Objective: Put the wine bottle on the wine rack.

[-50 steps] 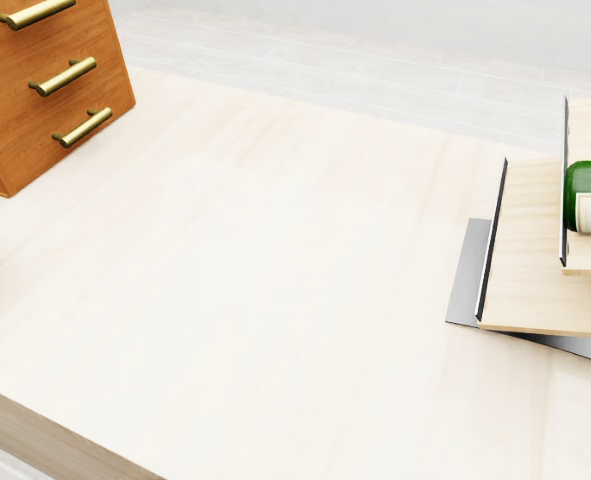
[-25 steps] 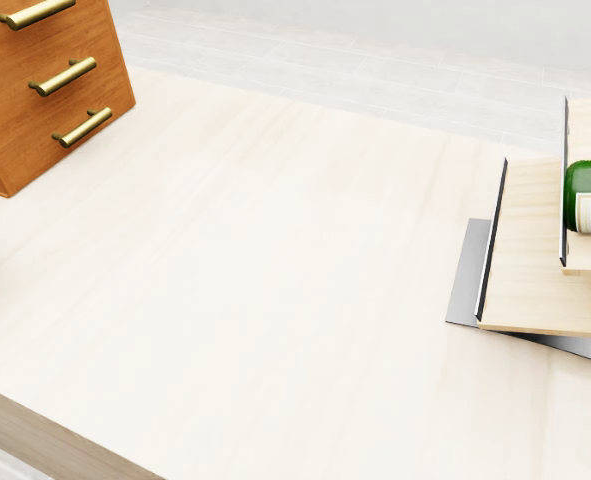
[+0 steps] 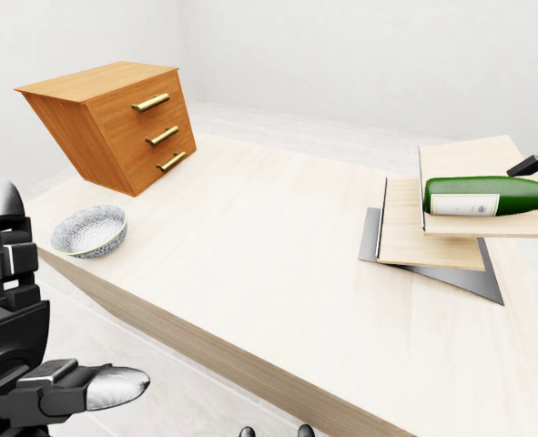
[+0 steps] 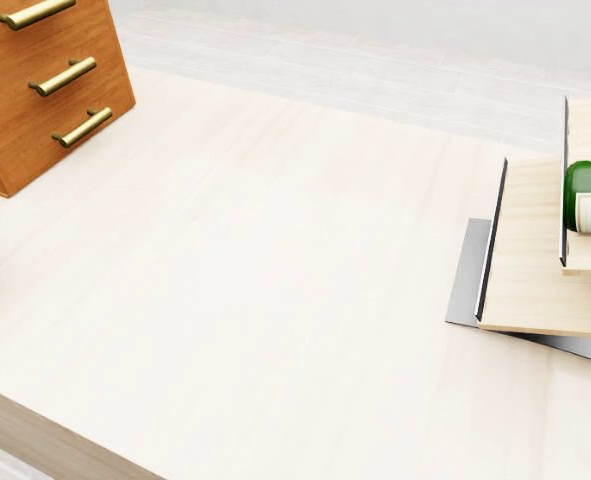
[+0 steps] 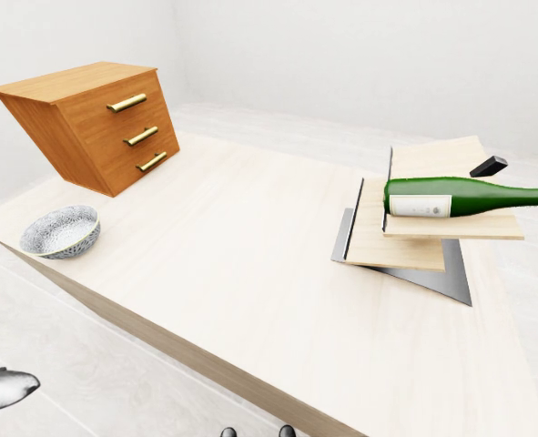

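The bottle (image 5: 464,197) lies on its side on the upper board of the rack (image 5: 405,238), at about 3 o'clock in the right-eye view. Its neck points to the right edge of the picture and its label end points left. It seems to rest there by its own weight, because nothing touches it, so the task looks done.

The rack stands on the counter (image 5: 250,264) on a dark metal foot, with its pale boards stepped one above the other.

The left hand (image 3: 32,364) is low at 8 o'clock in the left-eye view, beside the counter's near edge and well apart from the bottle. Its fingers are spread and hold nothing. The right hand shows only its fingertips, at the bottom edge of both eye views.

A bowl (image 3: 88,229) sits near the counter's left corner at 9 o'clock, and a drawer box (image 3: 114,123) stands above it at 10 o'clock. Both are far from the rack, so they do not hinder it.
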Tool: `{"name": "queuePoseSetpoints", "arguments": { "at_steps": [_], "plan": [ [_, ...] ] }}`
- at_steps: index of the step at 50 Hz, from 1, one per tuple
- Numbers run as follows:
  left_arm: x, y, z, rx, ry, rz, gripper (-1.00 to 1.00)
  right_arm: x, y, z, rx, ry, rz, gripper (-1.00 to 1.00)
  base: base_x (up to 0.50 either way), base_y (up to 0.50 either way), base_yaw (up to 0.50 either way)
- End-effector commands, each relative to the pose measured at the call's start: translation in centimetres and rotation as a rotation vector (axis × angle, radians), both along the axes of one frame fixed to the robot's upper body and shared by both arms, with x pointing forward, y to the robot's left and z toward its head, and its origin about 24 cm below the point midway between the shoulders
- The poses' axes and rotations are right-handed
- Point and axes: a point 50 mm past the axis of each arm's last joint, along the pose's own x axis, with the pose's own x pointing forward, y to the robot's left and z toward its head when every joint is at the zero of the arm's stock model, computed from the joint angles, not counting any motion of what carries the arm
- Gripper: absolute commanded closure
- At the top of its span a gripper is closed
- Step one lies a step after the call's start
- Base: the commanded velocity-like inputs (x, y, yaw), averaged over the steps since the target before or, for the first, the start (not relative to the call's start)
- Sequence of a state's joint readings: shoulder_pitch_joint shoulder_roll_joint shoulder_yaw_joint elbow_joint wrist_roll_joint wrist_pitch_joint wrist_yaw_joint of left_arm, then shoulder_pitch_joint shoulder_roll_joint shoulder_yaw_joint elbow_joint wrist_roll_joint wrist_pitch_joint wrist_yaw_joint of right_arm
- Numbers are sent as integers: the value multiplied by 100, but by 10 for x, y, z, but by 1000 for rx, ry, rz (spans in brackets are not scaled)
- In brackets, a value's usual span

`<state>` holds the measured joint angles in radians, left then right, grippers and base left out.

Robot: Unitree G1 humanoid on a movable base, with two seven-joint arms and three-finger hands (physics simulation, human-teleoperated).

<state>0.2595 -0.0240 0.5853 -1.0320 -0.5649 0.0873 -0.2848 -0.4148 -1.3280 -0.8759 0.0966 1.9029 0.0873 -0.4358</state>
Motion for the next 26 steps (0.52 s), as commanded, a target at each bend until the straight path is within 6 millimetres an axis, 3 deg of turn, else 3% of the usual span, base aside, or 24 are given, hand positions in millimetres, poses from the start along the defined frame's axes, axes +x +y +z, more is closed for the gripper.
{"name": "queuePoseSetpoints", "arguments": {
  "at_steps": [1,21,26],
  "plan": [
    [-3,-1,1,-38,24,-46,-100,-20,26,23,-19,-121,98,-100,0,0,0],
    [-5,5,4,-99,95,-97,-100,-44,53,52,-177,-256,119,-100,0,0,0],
    [-2,2,1,-105,138,-119,-100,-49,68,56,-262,-282,129,-100,0,0,0]
  ]
}}
